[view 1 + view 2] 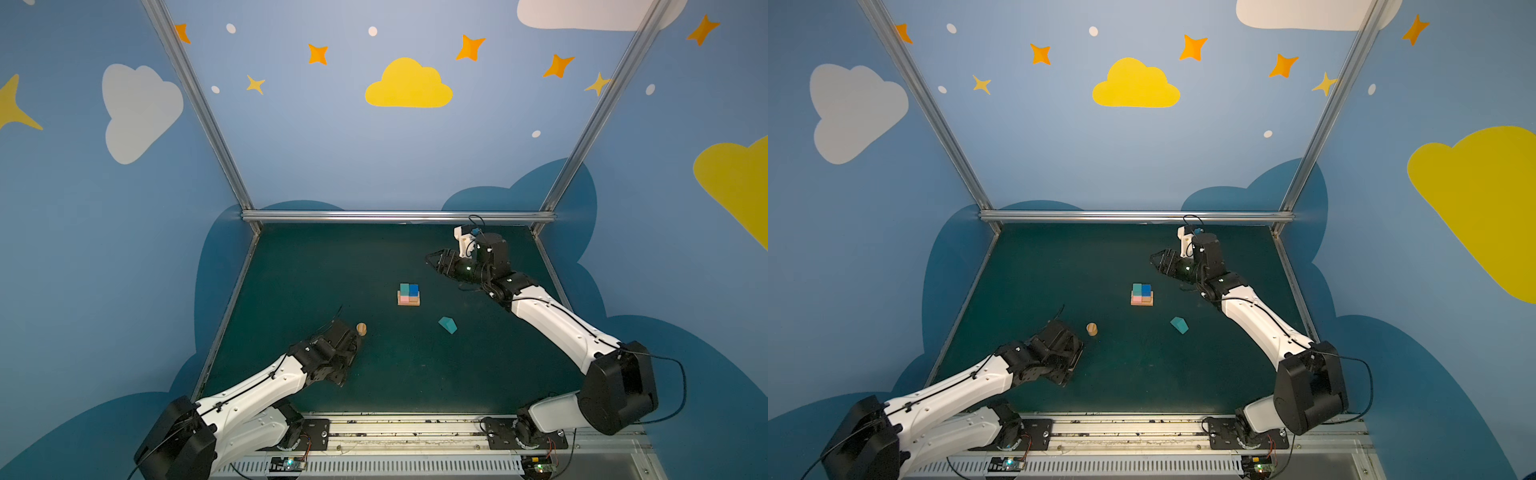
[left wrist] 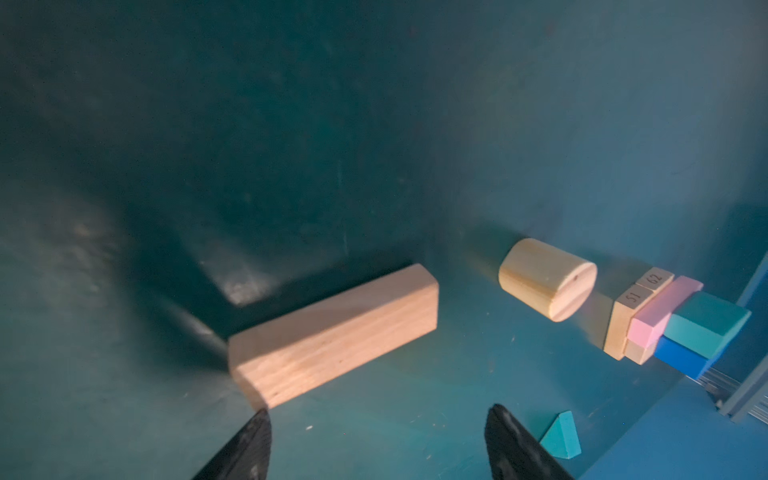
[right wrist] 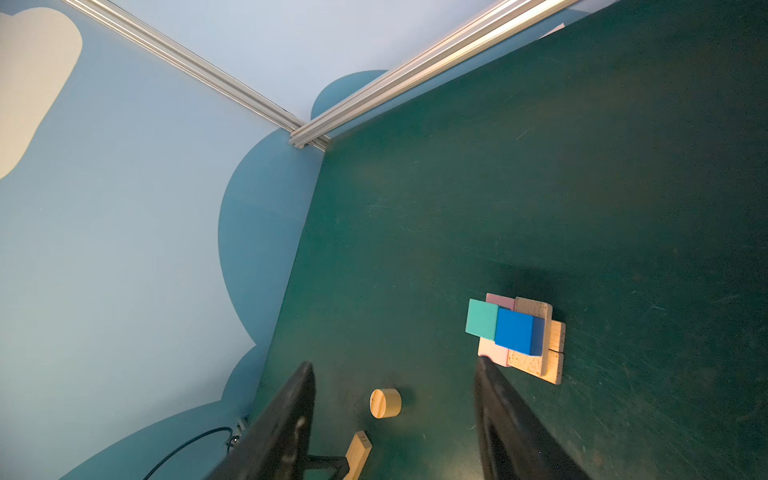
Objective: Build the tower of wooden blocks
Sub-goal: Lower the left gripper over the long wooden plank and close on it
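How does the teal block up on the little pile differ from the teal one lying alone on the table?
The teal cube is a plain cube; the teal house-shaped piece has a sloped, roof-like end. The teal cube rests on the pink bar beside the blue cube; the teal house-shaped piece lies alone on the table. Both are teal.

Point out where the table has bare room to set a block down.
Free: the far-left stretch between the back rail and the stack; the near strip in front of the teal house piece. Crowded: by the left end effector, beside the cylinder and loose tan bar.
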{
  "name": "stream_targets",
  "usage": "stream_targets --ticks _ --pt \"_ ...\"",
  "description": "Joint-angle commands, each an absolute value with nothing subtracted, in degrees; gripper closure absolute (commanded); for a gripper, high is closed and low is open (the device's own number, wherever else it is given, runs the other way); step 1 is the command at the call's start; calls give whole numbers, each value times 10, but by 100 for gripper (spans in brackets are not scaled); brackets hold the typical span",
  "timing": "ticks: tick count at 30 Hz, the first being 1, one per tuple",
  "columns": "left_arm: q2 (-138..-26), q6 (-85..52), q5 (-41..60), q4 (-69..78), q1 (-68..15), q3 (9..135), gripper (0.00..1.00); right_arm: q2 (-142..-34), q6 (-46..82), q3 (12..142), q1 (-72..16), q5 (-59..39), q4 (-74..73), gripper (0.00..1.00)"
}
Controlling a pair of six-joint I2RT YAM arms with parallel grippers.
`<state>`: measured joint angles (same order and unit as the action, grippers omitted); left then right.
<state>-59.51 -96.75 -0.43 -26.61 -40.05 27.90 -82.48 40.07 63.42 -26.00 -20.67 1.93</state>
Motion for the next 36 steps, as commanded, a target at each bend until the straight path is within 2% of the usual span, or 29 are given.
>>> stream_targets --ticks 1,9,23,32,36 --pt "-609 -976 -10 -272 -403 273 19 -830 401 629 -256 -212 7 41" --pt "-630 -969 -29 -280 -403 276 18 -830 402 627 -254 -214 7 41" --pt "-581 -914 -120 -328 -396 283 18 -835 404 626 -249 -217 5 41" --pt "-549 -945 -75 -321 -401 279 19 -834 405 625 -250 -220 3 41" --pt "-569 -938 -59 -348 -405 301 18 -836 406 627 -249 -224 2 41"
